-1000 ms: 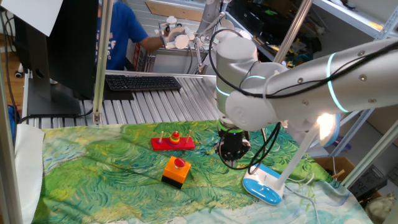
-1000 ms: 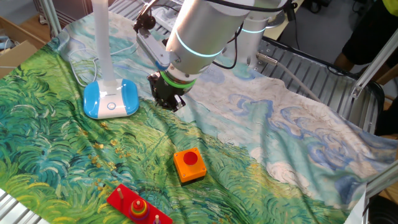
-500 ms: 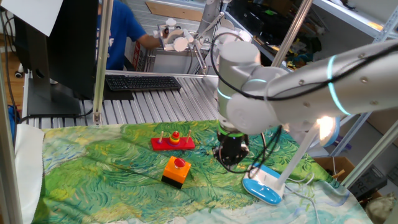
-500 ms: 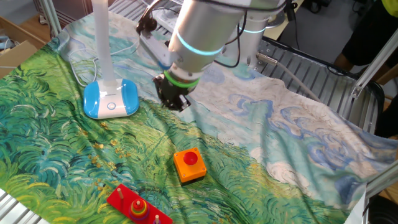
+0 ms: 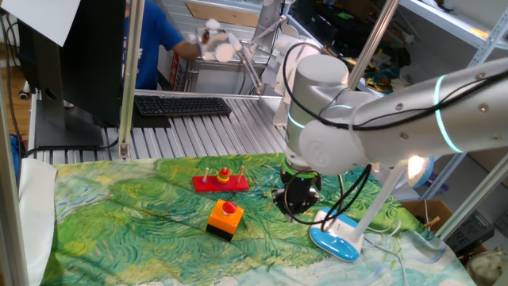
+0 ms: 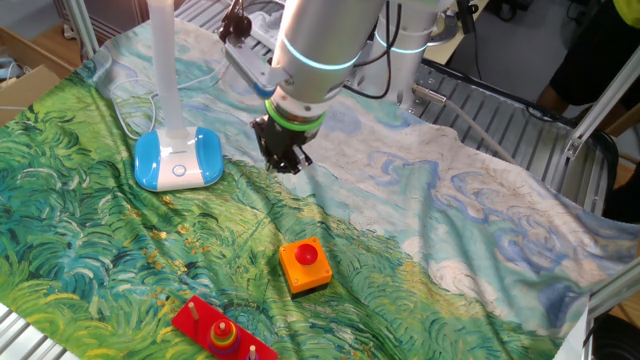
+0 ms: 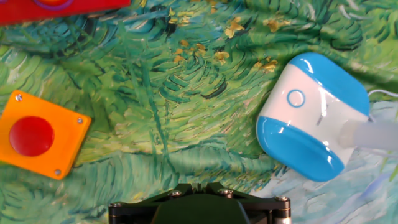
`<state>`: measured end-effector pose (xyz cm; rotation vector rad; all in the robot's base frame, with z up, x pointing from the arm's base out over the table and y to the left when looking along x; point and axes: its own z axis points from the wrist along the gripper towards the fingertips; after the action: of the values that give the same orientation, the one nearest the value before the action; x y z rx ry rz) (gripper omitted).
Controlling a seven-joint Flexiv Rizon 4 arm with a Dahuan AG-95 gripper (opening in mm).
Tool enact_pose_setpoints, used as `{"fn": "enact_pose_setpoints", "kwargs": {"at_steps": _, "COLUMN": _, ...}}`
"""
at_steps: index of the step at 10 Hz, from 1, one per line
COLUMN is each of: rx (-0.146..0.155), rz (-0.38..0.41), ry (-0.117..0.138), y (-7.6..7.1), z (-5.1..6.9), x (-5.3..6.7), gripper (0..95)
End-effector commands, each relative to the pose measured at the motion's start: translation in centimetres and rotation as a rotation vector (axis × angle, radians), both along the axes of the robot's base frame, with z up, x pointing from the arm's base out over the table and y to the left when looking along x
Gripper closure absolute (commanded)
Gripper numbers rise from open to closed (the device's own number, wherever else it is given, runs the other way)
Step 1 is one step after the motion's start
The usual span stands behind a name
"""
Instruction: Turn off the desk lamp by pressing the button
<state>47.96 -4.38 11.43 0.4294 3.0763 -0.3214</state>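
The desk lamp has a white oval blue-rimmed base (image 5: 333, 242) at the front right of the cloth, a slanted white stem (image 5: 379, 202) and a glowing head (image 5: 417, 163). The base also shows in the other fixed view (image 6: 178, 160) and in the hand view (image 7: 314, 115). The button (image 7: 295, 98) is a small ring on the white top of the base. My gripper (image 5: 298, 202) hangs over the cloth just beside the base, not touching it (image 6: 283, 158). In the hand view its fingertips (image 7: 198, 185) meet at the bottom edge, shut and empty.
An orange box with a red round button (image 5: 225, 216) sits on the cloth left of my gripper (image 7: 38, 134). A red ring-stacking toy (image 5: 220, 181) lies behind it. The lamp's cable (image 6: 130, 105) runs off past the base. A keyboard (image 5: 181, 105) lies beyond the cloth.
The arm has shifted a little sideways and the gripper has dropped slightly lower beside the lamp base. The lamp stays lit and nothing on the cloth has moved.
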Motion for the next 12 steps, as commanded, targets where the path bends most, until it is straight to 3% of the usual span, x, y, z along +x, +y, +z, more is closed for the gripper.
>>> {"fn": "enact_pose_setpoints", "kwargs": {"at_steps": 1, "rx": 0.038, "rz": -0.013, "ry": 0.024, "y": -0.04, "z": 0.17, "x": -0.33, "gripper": 95.0}}
{"fn": "enact_pose_setpoints", "kwargs": {"at_steps": 3, "rx": 0.034, "rz": -0.028, "ry": 0.058, "y": -0.04, "z": 0.17, "x": -0.33, "gripper": 95.0}}
{"fn": "enact_pose_setpoints", "kwargs": {"at_steps": 4, "rx": 0.085, "rz": -0.018, "ry": 0.055, "y": -0.04, "z": 0.17, "x": -0.33, "gripper": 95.0}}
{"fn": "enact_pose_setpoints", "kwargs": {"at_steps": 8, "rx": 0.087, "rz": -0.015, "ry": 0.046, "y": -0.04, "z": 0.17, "x": -0.33, "gripper": 95.0}}
{"fn": "enact_pose_setpoints", "kwargs": {"at_steps": 9, "rx": 0.069, "rz": -0.012, "ry": 0.041, "y": -0.04, "z": 0.17, "x": -0.33, "gripper": 95.0}}
{"fn": "enact_pose_setpoints", "kwargs": {"at_steps": 11, "rx": -0.044, "rz": 0.017, "ry": 0.052, "y": -0.08, "z": 0.18, "x": -0.02, "gripper": 95.0}}
{"fn": "enact_pose_setpoints", "kwargs": {"at_steps": 12, "rx": -0.086, "rz": 0.021, "ry": 0.054, "y": -0.29, "z": 0.17, "x": 0.36, "gripper": 95.0}}
